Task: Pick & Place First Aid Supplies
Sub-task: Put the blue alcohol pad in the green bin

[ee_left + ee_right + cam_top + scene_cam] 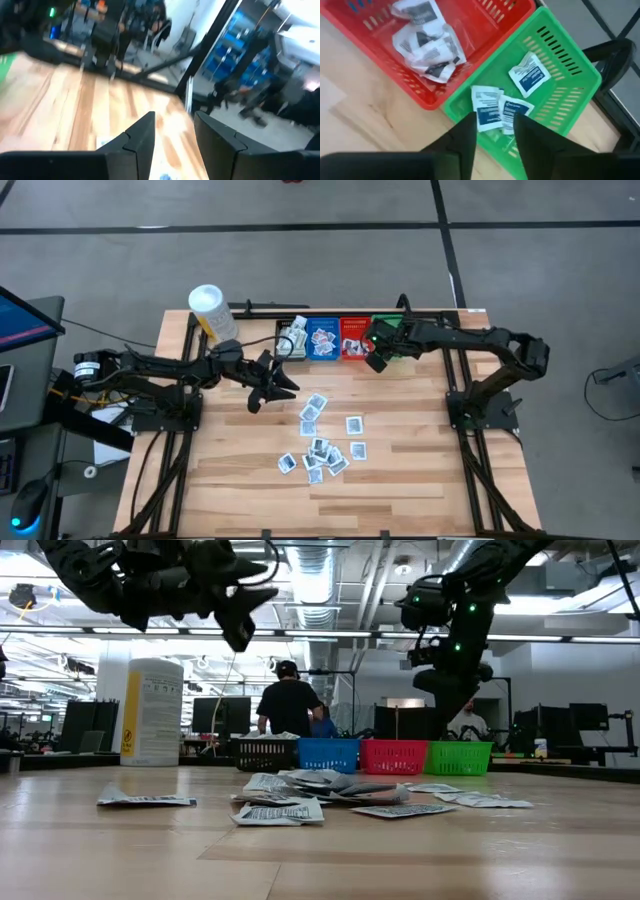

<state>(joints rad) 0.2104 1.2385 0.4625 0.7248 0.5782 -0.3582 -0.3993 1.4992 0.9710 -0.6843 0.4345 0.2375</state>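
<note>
Hanging over the green bin near the top middle of the high view, the right gripper has its two dark fingers a little apart with nothing between them. Three small packets lie in the green bin right under it. Beside that bin sits the red bin, which has a crumpled bunch of packets inside. In the high view the row goes on leftward with a blue bin and a black bin.

The left gripper is up in the air, left of the middle of the high view, over the desk. Its fingers are spread apart and hold nothing.

More first aid packets lie loose on the desk, in a scattered bunch in the middle and lower middle of the high view, below and to the right of the left gripper.

A white tub with a yellow label stands at the upper left corner of the desk. In the low view a person in dark clothes stands far back behind the bins.
</note>
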